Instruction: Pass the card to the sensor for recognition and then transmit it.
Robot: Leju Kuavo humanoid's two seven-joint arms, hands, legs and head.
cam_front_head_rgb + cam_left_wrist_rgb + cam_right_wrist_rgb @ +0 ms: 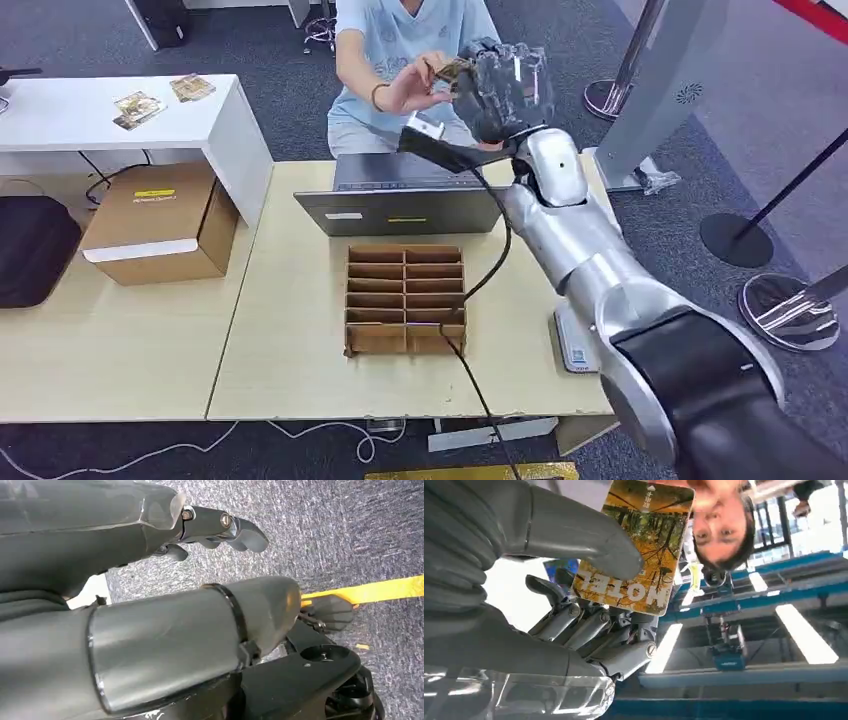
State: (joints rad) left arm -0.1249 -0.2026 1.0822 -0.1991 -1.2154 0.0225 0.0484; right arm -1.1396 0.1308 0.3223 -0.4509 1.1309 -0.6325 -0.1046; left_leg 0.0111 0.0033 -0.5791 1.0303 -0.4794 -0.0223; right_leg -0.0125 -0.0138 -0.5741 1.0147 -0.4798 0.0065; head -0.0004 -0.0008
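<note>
My right hand (pixel 505 85) is raised over the far edge of the table toward a seated person (pixel 400 40). It holds an orange-and-yellow picture card (pixel 659 545), the thumb (pixel 594 545) pressing it against the fingers (pixel 589 630). The person's hand (pixel 410 88) grips the card's (pixel 452 72) other end. A small white sensor unit (pixel 572 348) lies on the table's right side, partly hidden by my right arm. My left hand (pixel 165 630) hangs over grey carpet, holding nothing, its fingers (pixel 225 527) loosely extended.
A cardboard divider tray (pixel 405 298) stands mid-table in front of a grey laptop (pixel 400 195), with a black cable (pixel 480 280) crossing it. A cardboard box (pixel 160 222) sits left, beside a white desk (pixel 60 120) bearing cards (pixel 140 105). Stanchion bases (pixel 790 310) stand to the right.
</note>
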